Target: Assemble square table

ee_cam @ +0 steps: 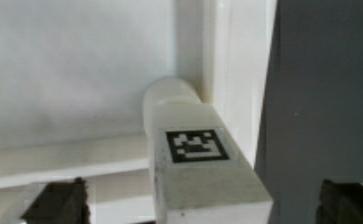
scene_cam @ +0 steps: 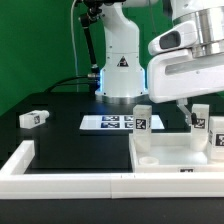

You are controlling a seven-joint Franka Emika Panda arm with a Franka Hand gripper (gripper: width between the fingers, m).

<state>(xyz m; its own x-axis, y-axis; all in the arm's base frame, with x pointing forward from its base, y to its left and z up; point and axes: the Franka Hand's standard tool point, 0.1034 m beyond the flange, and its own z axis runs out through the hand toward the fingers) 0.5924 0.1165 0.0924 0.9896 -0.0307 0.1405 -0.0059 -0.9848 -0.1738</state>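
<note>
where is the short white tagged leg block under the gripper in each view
exterior view: short white tagged leg block at the exterior view's right, upright on the white square slab, by the gripper
wrist view: leg block centred between the open fingertips
shared landmark: the slab

Exterior view faces the arm [scene_cam: 120, 55] across the worktable [scene_cam: 60, 135]; wrist view looks closely onto a leg block [ee_cam: 199, 140].

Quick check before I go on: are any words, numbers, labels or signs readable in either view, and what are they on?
Words or numbers: none readable.
Black warning triangle on the white robot base: a sign only, its symbol too small to make out.
Black-and-white tags, patterns without text: on the leg in the wrist view, the loose leg, and the marker board.
</note>
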